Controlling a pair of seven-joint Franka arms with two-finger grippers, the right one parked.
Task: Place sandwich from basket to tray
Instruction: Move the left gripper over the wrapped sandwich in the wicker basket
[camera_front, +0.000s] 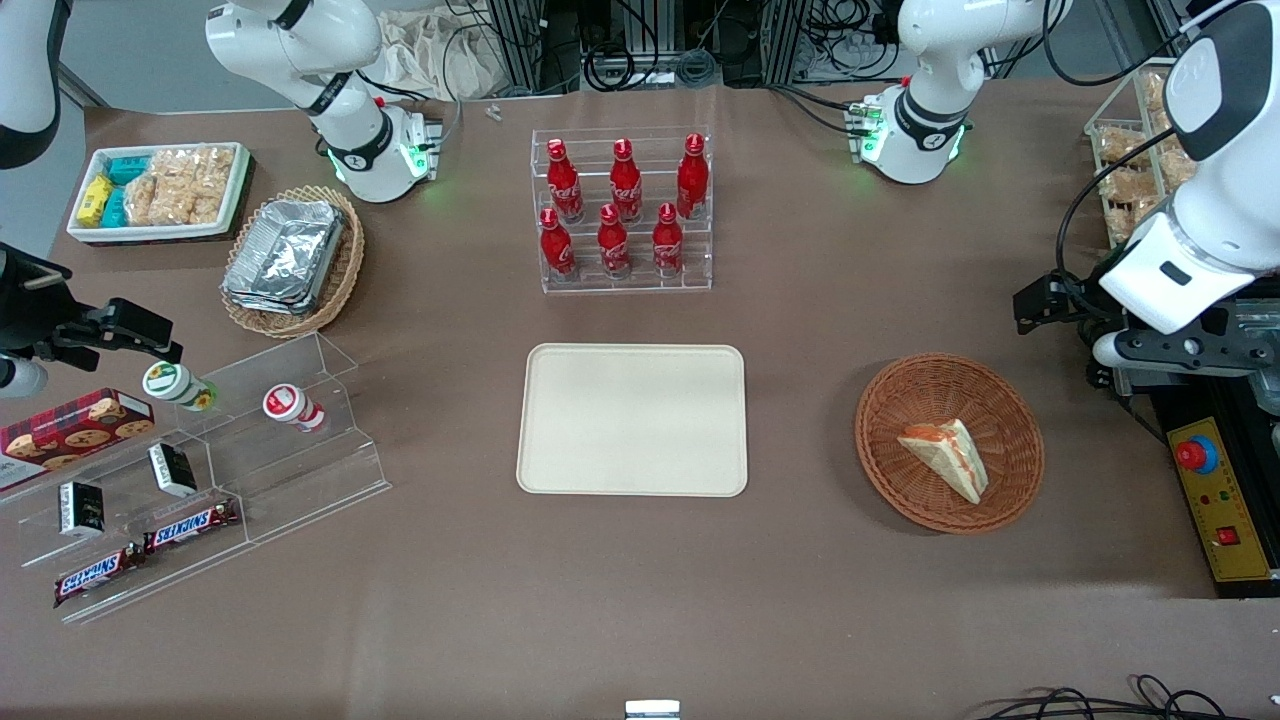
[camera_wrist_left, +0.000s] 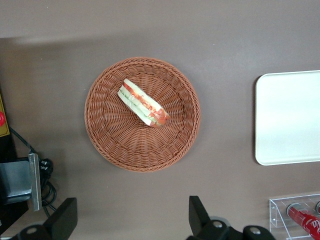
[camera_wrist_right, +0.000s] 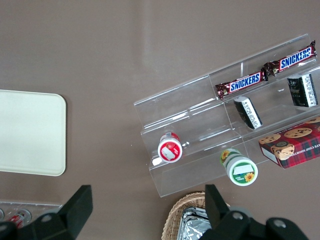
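Note:
The sandwich (camera_front: 948, 455), a white bread wedge with orange-red and green filling, lies in the round reddish-brown basket (camera_front: 885, 400) toward the working arm's end of the table. In the left wrist view the sandwich (camera_wrist_left: 144, 104) lies near the middle of the basket (camera_wrist_left: 110, 140). The cream-beige tray (camera_front: 632, 420) lies flat and bare mid-table, beside the basket; it also shows in the left wrist view (camera_wrist_left: 290, 120). My left gripper (camera_wrist_left: 131, 220) is open and empty. It hangs well above the table (camera_front: 1040, 300), farther from the front camera than the basket.
A clear rack of red bottles (camera_front: 625, 210) stands farther from the front camera than the tray. A control box with a red button (camera_front: 1215, 500) sits beside the basket. A tan basket of foil containers (camera_front: 295, 260) and an acrylic snack shelf (camera_front: 200, 470) lie toward the parked arm's end.

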